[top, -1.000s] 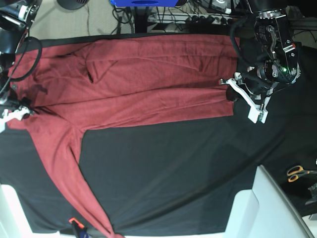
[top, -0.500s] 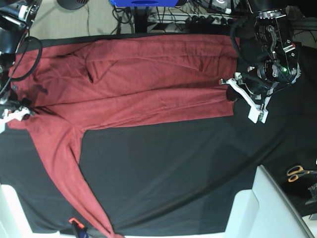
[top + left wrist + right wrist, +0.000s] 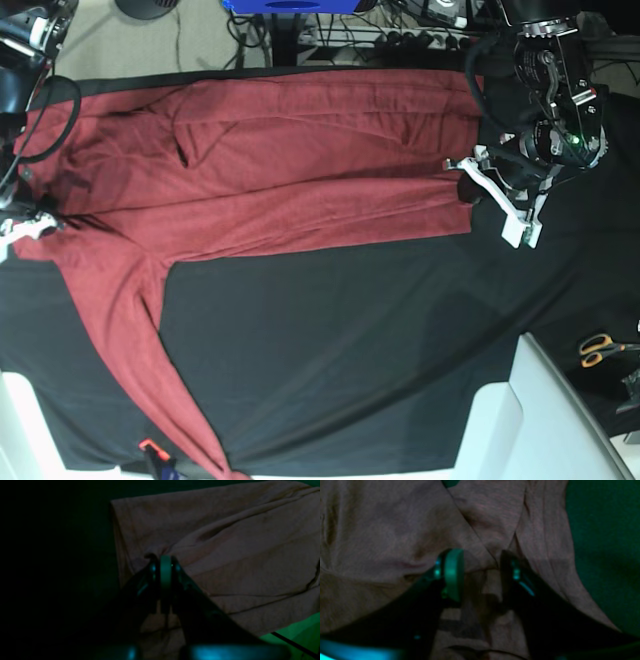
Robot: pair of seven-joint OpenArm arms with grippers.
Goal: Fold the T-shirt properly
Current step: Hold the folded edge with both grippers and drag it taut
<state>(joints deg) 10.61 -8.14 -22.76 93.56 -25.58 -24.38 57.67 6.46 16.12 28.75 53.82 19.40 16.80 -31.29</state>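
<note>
T-shirt (image 3: 270, 180) half-folded on the worktop (image 3: 350, 340), one sleeve trailing; left claw (image 3: 165, 567) clenched on hem, right claw (image 3: 480, 570) parted astride fabric.

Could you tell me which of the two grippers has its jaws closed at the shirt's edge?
The left gripper: its jaws are shut at the T-shirt hem, whereas the right gripper shows a gap.

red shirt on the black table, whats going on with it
Two robot arms are folding the red shirt, which lies spread on the black cloth. The left gripper is pinched shut on the hem end. The right gripper has its jaws apart, straddling a fold at the shoulder end. One sleeve trails toward the near edge.
</note>
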